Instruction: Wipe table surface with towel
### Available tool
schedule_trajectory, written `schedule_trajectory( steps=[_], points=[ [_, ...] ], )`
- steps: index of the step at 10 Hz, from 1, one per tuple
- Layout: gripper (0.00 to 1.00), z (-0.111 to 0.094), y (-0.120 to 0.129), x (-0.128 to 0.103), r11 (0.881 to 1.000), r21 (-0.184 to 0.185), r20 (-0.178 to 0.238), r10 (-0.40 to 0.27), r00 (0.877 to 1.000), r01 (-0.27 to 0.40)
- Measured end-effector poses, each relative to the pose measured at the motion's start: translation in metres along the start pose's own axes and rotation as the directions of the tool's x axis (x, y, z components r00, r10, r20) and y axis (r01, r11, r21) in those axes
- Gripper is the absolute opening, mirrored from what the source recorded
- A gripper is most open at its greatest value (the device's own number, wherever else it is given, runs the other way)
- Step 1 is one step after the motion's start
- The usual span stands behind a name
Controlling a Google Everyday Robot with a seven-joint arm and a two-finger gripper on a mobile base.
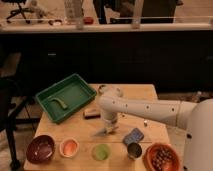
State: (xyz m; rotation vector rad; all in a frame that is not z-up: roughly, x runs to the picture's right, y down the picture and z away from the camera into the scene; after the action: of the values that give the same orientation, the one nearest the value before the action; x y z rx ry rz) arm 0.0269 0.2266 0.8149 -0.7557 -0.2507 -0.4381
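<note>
A small blue-grey folded towel lies on the wooden table near the front right. My white arm reaches in from the right and bends down over the table's middle. My gripper points down at the table top, a little left of the towel and apart from it. A dark brown block lies just left of the arm's wrist.
A green tray with a curved green item stands at the back left. Along the front edge sit a dark red bowl, an orange bowl, a green cup, a metal cup and a brown bowl.
</note>
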Motion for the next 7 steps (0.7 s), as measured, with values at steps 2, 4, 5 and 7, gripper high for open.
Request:
schedule_trajectory(
  steps=[2,4,5,7],
  points=[
    [0.0,0.003,0.01,0.036,0.998,-0.011,-0.037,0.06,0.998,-0.061],
    [0.0,0.004,0.005,0.053,0.996,-0.003,-0.055,0.091,0.994,-0.091],
    [0.0,0.004,-0.001,0.054,0.996,0.002,-0.058,0.093,0.994,-0.093],
    [0.0,0.004,-0.013,0.043,0.997,0.01,-0.059,0.081,0.995,-0.081]
  ],
)
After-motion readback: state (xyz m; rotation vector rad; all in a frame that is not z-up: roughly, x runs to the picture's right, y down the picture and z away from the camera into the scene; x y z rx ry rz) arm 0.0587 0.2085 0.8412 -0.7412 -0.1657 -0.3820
